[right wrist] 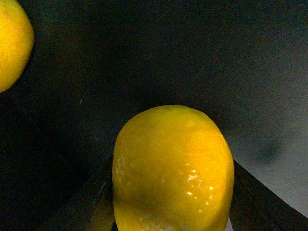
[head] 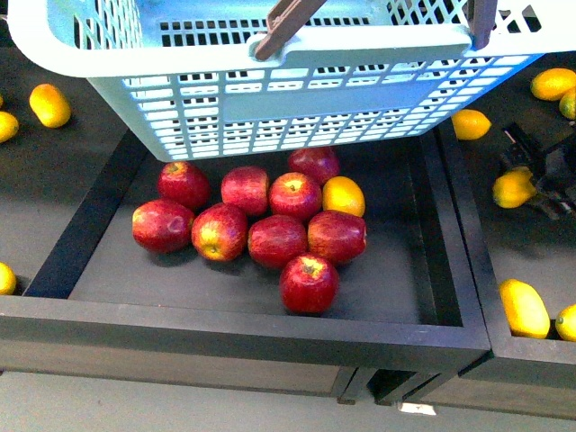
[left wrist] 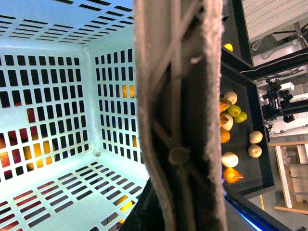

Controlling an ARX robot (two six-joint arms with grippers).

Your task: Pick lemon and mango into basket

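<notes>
Closest of all is the lemon (right wrist: 173, 168), its pitted yellow skin filling the lower middle of the right wrist view, with a dark finger against each flank. The right gripper (head: 522, 184) has its fingers (right wrist: 82, 211) clenched on this fruit, just above the dark floor of the right-hand bin (head: 490, 261). More yellow fruits (head: 524, 308) lie loose around it in that bin.

Across the top of the front view the turquoise basket (head: 297, 90) hangs tilted, overhanging the far part of the middle bin (head: 432, 225). Below it sits a tight cluster of red apples (head: 270, 229). A smooth yellow-orange fruit, apparently the mango (head: 344, 195), is wedged against the apples on their right side, touching two of them.

From the left wrist, the basket's grey-brown handle (left wrist: 178, 120) blocks the centre of the picture. Beside it the slotted floor of the basket looks bare. Whether the left gripper is clenched or released cannot be told. Other yellow-orange fruits (head: 49, 104) lie in the left bin.
</notes>
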